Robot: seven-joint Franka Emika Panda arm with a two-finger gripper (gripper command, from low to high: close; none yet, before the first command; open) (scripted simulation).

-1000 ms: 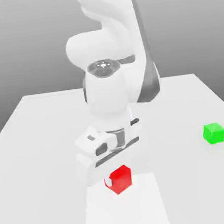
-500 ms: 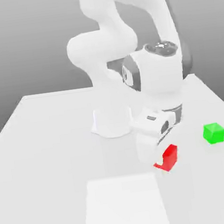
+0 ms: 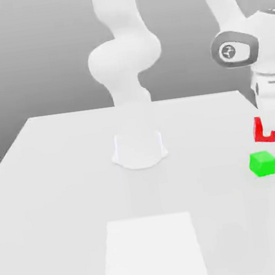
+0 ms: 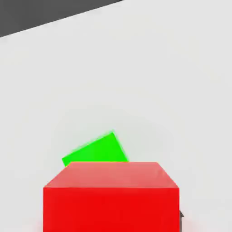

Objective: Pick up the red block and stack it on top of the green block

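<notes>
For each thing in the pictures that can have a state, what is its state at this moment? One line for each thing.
Red block: held in the gripper, lifted off the table, above the green block and not touching it.
Green block: resting on the table, nothing stacked on it, free of the gripper.
Gripper: shut on the red block, pointing down.
Table: flat, bearing the green block.

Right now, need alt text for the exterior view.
A white robot arm holds the red block in its shut gripper just above the green block, near the exterior view's right edge of a white table. The green block rests on the table, apart from the red one.
</notes>
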